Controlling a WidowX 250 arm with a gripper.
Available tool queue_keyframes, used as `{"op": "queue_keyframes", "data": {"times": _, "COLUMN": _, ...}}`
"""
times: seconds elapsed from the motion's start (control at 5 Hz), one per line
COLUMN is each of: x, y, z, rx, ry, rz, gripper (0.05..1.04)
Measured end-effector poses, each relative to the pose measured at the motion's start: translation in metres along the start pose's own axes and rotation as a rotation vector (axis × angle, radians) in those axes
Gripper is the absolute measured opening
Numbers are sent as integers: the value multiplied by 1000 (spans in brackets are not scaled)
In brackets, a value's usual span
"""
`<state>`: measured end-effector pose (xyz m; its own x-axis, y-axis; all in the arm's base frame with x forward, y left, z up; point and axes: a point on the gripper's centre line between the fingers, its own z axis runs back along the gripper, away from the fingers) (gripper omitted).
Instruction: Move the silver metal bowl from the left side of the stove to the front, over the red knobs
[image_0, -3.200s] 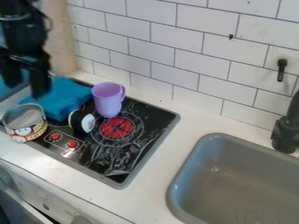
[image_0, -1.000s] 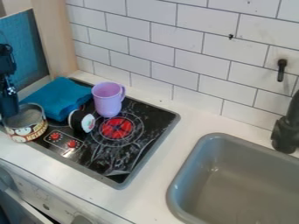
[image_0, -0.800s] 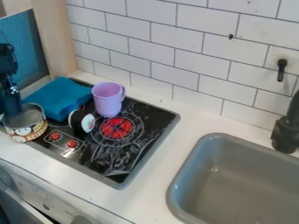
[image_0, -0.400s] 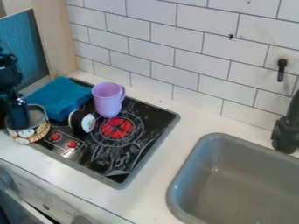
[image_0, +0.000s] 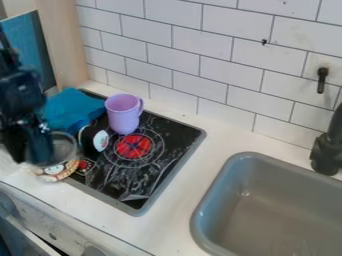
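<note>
At the left of the frame, the black two-finger gripper (image_0: 29, 157) hangs down at the open, cream-labelled can (image_0: 57, 171), overlapping its left side. Whether it grips the can's wall or only touches it cannot be told. The can sits by the near-left corner of the black toy stovetop (image_0: 167, 131); whether its base rests or hangs clear is unclear. A one-sided hold there could let the can swing or tip, its weight lying off to the right.

Behind it lies the crumpled blue cloth (image_0: 69, 111), near enough to snag on the arm. Just right of the can, the round black piece with a white face (image_0: 100, 140) stands on edge; a knock from the can's rim could roll it against the tall lilac plastic mug (image_0: 123, 117) beside it and topple that. Farther right, the grey sink (image_0: 208, 210) is well apart, out of harm's way.
</note>
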<state>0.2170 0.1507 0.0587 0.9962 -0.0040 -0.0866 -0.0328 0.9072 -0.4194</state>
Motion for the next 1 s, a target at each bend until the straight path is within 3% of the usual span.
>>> {"op": "queue_keyframes", "data": {"times": 0.2, "x": -8, "y": -38, "z": -4, "rx": -89, "ry": 10, "rz": -38, "gripper": 1000}}
{"op": "queue_keyframes", "data": {"times": 0.4, "x": -10, "y": -57, "z": -14, "rx": -133, "ry": 47, "rz": -53, "gripper": 1000}}
{"op": "queue_keyframes", "data": {"times": 0.6, "x": -10, "y": -61, "z": -16, "rx": -143, "ry": 59, "rz": -50, "gripper": 1000}}
{"op": "queue_keyframes", "data": {"times": 0.8, "x": -11, "y": -61, "z": -6, "rx": -92, "ry": 33, "rz": -42, "gripper": 1000}}
{"op": "queue_keyframes", "data": {"times": 1.0, "x": -17, "y": -54, "z": 30, "rx": 57, "ry": -43, "rz": -45, "gripper": 1000}}
